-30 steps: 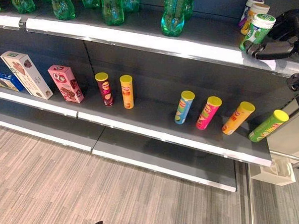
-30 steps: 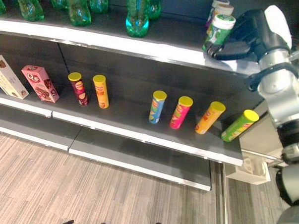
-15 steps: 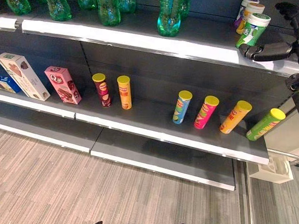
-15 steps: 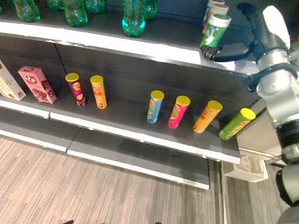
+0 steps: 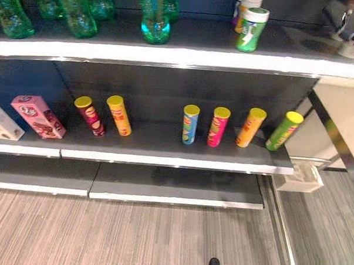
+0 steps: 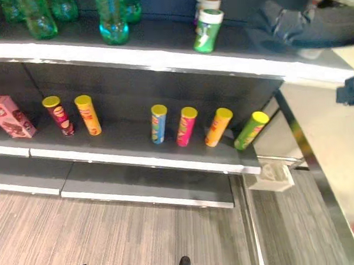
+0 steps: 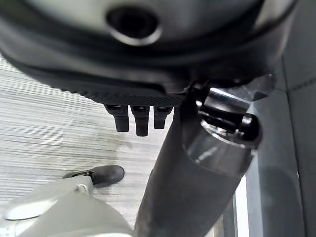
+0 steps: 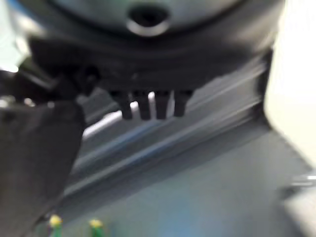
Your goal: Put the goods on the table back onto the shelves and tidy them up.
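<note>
Your green-and-white canister [image 5: 252, 29] stands upright on the top shelf [image 5: 179, 53], just in front of two more canisters [image 5: 244, 0] and apart from both hands. Your right hand [image 6: 304, 27] shows as a dark blur over that shelf's right end; fingers cannot be told. Left hand [image 7: 140, 116] hangs low over the floor, fingers straight, holding nothing. Green bottles [image 5: 154, 19] stand further left. Below, six chip tubes [image 5: 218, 126] stand on the middle shelf [image 5: 166, 162], a pink box [image 5: 36, 117] at its left.
</note>
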{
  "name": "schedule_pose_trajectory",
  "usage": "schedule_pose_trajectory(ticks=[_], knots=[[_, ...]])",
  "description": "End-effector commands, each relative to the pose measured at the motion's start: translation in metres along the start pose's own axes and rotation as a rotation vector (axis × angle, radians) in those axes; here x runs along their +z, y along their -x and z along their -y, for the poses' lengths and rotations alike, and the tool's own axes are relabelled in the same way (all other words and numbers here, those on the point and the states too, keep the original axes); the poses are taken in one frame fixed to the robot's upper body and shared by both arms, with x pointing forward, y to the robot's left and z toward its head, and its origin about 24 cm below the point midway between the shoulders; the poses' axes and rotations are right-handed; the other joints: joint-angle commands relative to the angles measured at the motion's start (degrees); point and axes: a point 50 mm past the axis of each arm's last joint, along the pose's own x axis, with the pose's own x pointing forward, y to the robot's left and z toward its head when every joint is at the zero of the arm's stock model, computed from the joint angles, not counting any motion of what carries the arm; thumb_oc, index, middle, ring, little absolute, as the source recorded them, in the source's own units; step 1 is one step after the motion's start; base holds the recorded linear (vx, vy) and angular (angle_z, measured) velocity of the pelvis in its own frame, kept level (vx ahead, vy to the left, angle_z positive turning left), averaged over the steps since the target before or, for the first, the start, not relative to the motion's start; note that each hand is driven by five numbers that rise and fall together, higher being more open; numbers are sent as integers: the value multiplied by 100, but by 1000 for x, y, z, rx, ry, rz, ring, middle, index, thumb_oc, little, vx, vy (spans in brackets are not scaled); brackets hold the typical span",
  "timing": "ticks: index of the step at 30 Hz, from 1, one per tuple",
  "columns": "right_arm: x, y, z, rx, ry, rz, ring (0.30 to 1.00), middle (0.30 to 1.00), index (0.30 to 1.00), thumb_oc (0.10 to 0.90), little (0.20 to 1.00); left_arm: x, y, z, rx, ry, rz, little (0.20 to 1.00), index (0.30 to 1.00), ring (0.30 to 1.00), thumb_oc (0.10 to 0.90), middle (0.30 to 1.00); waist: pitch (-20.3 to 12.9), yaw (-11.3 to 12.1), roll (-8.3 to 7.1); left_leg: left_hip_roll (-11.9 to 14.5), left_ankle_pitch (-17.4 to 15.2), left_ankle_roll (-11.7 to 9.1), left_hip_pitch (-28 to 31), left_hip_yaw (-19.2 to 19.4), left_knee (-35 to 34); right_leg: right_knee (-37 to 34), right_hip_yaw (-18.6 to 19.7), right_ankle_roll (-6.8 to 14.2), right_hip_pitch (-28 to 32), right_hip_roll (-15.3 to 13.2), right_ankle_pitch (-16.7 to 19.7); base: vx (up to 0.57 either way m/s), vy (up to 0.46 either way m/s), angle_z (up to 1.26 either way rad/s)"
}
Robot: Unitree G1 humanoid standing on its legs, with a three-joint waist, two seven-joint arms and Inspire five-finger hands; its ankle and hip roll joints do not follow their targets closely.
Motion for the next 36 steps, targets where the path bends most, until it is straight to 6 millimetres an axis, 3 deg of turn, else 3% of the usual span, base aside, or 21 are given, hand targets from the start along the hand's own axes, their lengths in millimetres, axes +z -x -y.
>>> schedule_pose_trajectory(ticks=[1, 5, 8, 9, 11, 14, 15, 16, 18, 21, 23, 25, 27, 28, 30, 31, 32, 33, 36], knots=[[13, -22, 39, -197, 7, 81, 900, 900, 900, 800, 900, 13, -2, -19, 28, -117, 45, 900, 900, 900, 800, 900, -137, 124, -328, 91, -314, 53, -112, 110, 16, 88, 11, 790, 304, -557, -288, -101, 100, -88], [9, -20, 35, -170, -2, 53, 900, 900, 900, 800, 900, 30, -2, -26, 29, -142, 110, 900, 900, 900, 800, 900, 258, -7, -249, 61, -469, 234, 114, 663, 16, 1045, 186, 888, -443, -689, -91, -136, 103, -76], [7, -18, 27, -137, 0, 42, 900, 900, 900, 800, 900, 36, -1, -30, 31, -136, 135, 900, 900, 900, 800, 900, 358, -8, -246, 79, -479, 192, 275, 1022, 16, 1084, -253, 904, -610, -974, 242, 54, -41, -145], [3, -16, 26, -122, 11, 20, 900, 900, 900, 800, 900, 36, 0, -30, 22, -136, 137, 900, 900, 900, 800, 900, 294, 21, -232, 134, -612, 124, 371, 1145, 20, 814, -561, 904, -477, -1011, 150, 81, -78, -87], [-1, -12, 28, -117, 23, -1, 900, 900, 900, 800, 900, 37, 0, -32, 21, -145, 139, 900, 900, 900, 800, 900, 251, 0, -284, 115, -542, 96, 351, 1241, 35, 587, -728, 887, -368, -1024, 207, 106, -129, -80], [-6, -6, 36, -129, 48, -23, 900, 900, 900, 800, 900, 35, 0, -31, 12, -154, 131, 900, 900, 900, 800, 900, 65, -41, -289, 288, -501, -38, 364, 1254, 51, 363, -743, 832, -243, -839, 135, 189, -211, -5], [-3, -6, 42, -131, 63, -10, 900, 900, 900, 800, 900, 37, 0, -30, 2, -160, 141, 900, 900, 900, 800, 900, -45, -76, -259, 424, -484, -126, 418, 1265, 79, 244, -780, 814, -151, -714, 76, 224, -356, 22], [2, -10, 48, -144, 70, 26, 900, 900, 900, 800, 900, 41, 0, -28, -5, -158, 157, 900, 900, 900, 800, 900, -126, -137, -171, 722, -498, -290, 391, 1291, 382, 127, -817, 704, -32, -441, -136, 245, -421, 5], [3, -11, 49, -148, 69, 33, 900, 900, 900, 800, 900, 43, 0, -26, -10, -157, 166, 900, 900, 900, 800, 900, -131, -152, -143, 847, -523, -339, 307, 1276, 617, 118, -813, 642, -14, -346, -215, 96, -232, -3], [6, -14, 54, -153, 73, 52, 900, 900, 900, 800, 900, 55, -1, -25, -16, -156, 204, 900, 900, 900, 800, 900, -88, -177, -64, 1287, -411, -517, 27, 1094, 1609, 79, -694, 446, 201, 19, -577, 77, -211, -15], [10, -17, 56, -161, 66, 68, 900, 900, 900, 800, 900, 61, -1, -24, -14, -144, 227, 900, 900, 900, 800, 900, 27, -126, -95, 1409, -73, -496, -226, 943, 2227, 58, -722, 249, 287, 149, -640, 35, -166, -18], [5, -17, 51, -152, 53, 46, 900, 900, 900, 800, 900, 68, -1, -22, -15, -146, 249, 900, 900, 900, 800, 900, 105, -92, -128, 1308, -52, -490, -463, 591, 2342, 58, -718, 198, 333, 189, -754, 47, -65, -38], [2, -16, 52, -149, 50, 27, 900, 900, 900, 800, 900, 72, -2, -18, -25, -144, 259, 900, 900, 900, 800, 900, 120, -101, -180, 1117, -334, -421, -694, 390, 2007, 58, -699, 230, 363, 132, -804, 84, 69, -34], [-2, -15, 53, -153, 50, 8, 900, 900, 900, 800, 900, 74, -2, -14, -38, -171, 267, 900, 900, 900, 800, 900, 129, -37, -174, 1014, -189, -430, -950, 144, 1429, 58, -617, 313, 398, 72, -825, 119, 175, -6], [-9, -14, 56, -190, 56, -16, 900, 900, 900, 800, 900, 72, -2, -14, -29, -195, 256, 900, 900, 900, 800, 900, 162, 45, -112, 931, 101, -441, -1133, -84, 940, 58, -516, 356, 393, 53, -831, 72, 166, -9], [-13, -13, 49, -136, 68, -40, 900, 900, 900, 800, 900, 72, -2, -13, -38, -194, 260, 900, 900, 900, 800, 900, 145, 54, -58, 895, 90, -472, -1021, -168, 652, 58, -439, 358, 403, 88, -848, 19, 90, -25], [-13, -14, 49, -136, 67, -38, 900, 900, 900, 800, 900, 72, -2, -13, -38, -192, 260, 900, 900, 900, 800, 900, 142, 49, -65, 880, 140, -462, -1014, -155, 606, 58, -431, 357, 384, 75, -826, 90, 180, -41], [-16, -9, 46, -144, 16, -55, 900, 900, 900, 800, 900, 71, -3, -11, -36, -177, 251, 900, 900, 900, 800, 900, 62, -30, 41, 773, 100, -420, -870, -272, 439, 58, -370, 385, 425, 37, -774, 136, 280, -70], [-31, -2, 35, -114, -3, -127, 900, 900, 900, 800, 900, 65, -4, -12, -36, -175, 228, 900, 900, 900, 800, 900, -7, -2, 17, 585, 78, -321, -611, -103, 264, 61, -191, 437, 449, -118, -684, 105, 194, -58]])
